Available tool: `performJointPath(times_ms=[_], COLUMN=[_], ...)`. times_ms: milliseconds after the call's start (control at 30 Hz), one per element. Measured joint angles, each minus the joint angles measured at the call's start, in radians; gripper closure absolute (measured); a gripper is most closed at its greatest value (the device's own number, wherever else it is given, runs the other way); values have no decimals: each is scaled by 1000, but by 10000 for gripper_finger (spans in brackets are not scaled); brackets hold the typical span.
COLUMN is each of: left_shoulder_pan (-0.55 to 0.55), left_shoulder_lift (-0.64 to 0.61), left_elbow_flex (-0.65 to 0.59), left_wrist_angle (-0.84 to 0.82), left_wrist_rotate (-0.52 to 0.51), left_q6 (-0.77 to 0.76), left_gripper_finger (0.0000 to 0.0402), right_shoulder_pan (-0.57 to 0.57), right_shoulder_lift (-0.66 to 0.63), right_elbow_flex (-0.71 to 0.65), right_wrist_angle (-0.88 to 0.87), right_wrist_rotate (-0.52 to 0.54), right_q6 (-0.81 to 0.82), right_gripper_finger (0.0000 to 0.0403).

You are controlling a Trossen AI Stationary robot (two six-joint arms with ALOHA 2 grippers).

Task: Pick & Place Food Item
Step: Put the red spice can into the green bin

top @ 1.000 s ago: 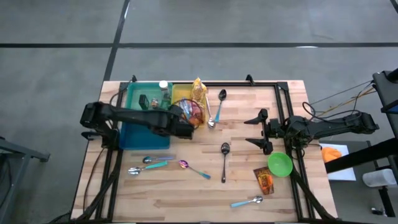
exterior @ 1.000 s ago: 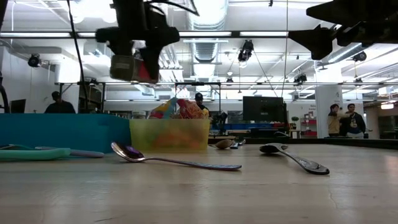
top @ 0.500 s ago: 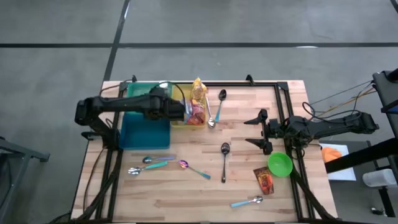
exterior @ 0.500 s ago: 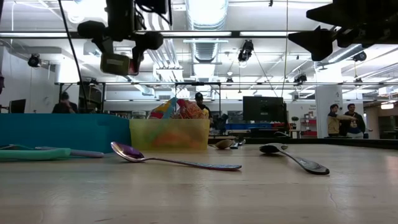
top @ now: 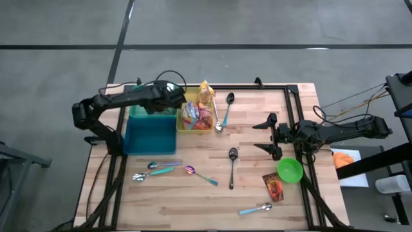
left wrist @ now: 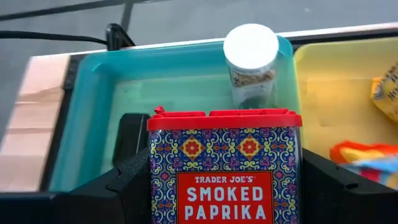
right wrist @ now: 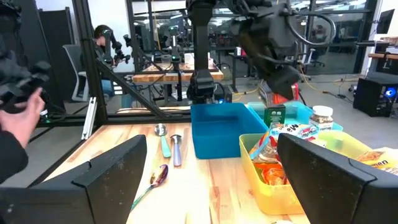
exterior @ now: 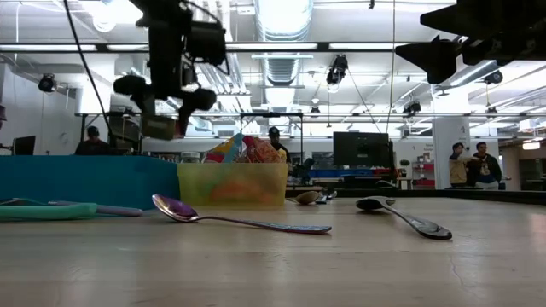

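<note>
The pick is done and the carry is nearly home: the left hand (left wrist: 224, 205) has the smoked paprika tin (left wrist: 224, 165) clamped between its two dark fingers (left wrist: 134, 180), red lid up, label facing the wrist camera, and it hangs in the air over the teal bin (top: 149, 129) at the table's (top: 212, 200) far left corner. From above, the left arm reaches in over that bin, right beside the yellow bin (top: 182, 124) with its bright snack packets (top: 201, 115). Down inside the teal bin a small spice jar with a white cap (left wrist: 250, 62) stands upright, just beyond the tin, so the landing spot looks like the bare floor in front of that jar. What's left, by my read, is the lowering and the release; the tin is not yet resting on anything. The low view shows the left hand well clear above the bin wall, so there is some descent to go, and that jar is one thing to keep from knocking. Over on the other side the right hand (top: 267, 136) waits near the table's right edge with its fingers spread wide and nothing between them, next to the green bowl (top: 290, 170). Spoons lie scattered across the wood, untouched, and an orange food packet (top: 274, 187) sits by the bowl, possibly another item to move.
</note>
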Motion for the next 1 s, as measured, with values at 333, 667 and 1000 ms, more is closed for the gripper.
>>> performJointPath(times_ms=[333,667,1000], left_shoulder_pan=[206,259,259], left_shoulder_lift=[-118,-118,-118], left_elbow_flex=[-263,-348,-415], left_wrist_angle=[390,491,567], left_wrist_rotate=[164,210,252], left_q6=[249,277,278], left_gripper_finger=[122,122,122], right_shoulder_pan=[0,0,0], right_shoulder_lift=[0,0,0], right_elbow_flex=[0,0,0], right_wrist_angle=[-1,-1,-1], right_wrist_rotate=[0,0,0], right_q6=[0,0,1], right_gripper_finger=[44,44,44])
